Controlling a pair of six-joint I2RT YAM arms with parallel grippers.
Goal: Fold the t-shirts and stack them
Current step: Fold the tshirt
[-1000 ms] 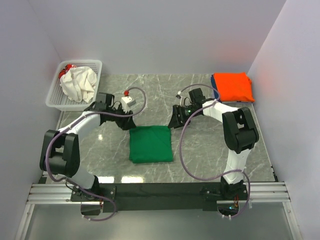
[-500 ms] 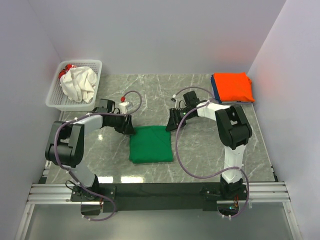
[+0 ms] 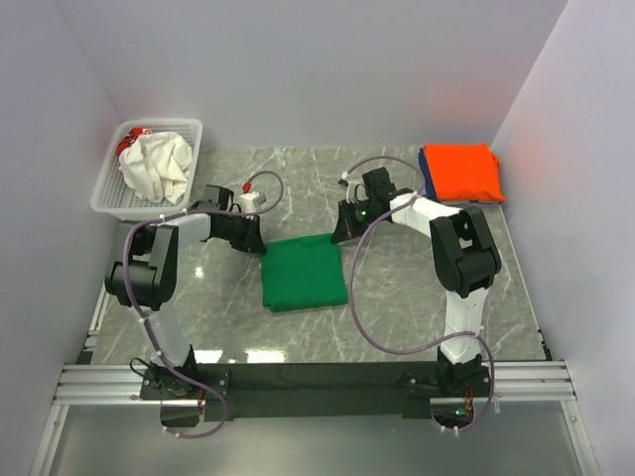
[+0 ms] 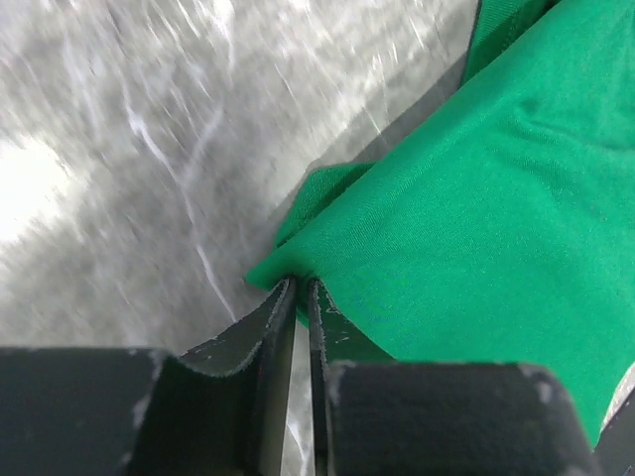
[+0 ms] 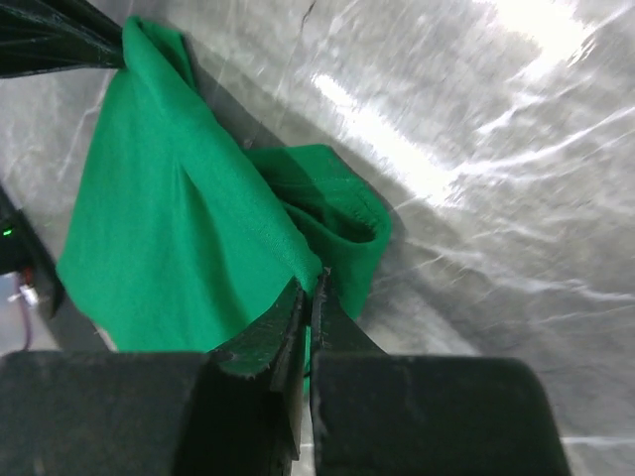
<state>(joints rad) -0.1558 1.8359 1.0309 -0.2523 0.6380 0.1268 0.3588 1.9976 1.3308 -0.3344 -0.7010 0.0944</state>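
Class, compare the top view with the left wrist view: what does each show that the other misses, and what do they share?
Only the top view shows the basket holding a cream shirt, the orange shirt at the far right, and the right claw. Only the left wrist view shows how the left claw grips: shut on a shirt corner. Both show the green shirt on the marble table.

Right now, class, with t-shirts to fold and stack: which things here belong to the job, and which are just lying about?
Job:
- green shirt, one corner pinched in the left gripper, another in the right gripper
- orange shirt, folded, on a blue shirt
- cream shirt, bunched in the basket

Lying about:
- basket
- red item in it, unclear what
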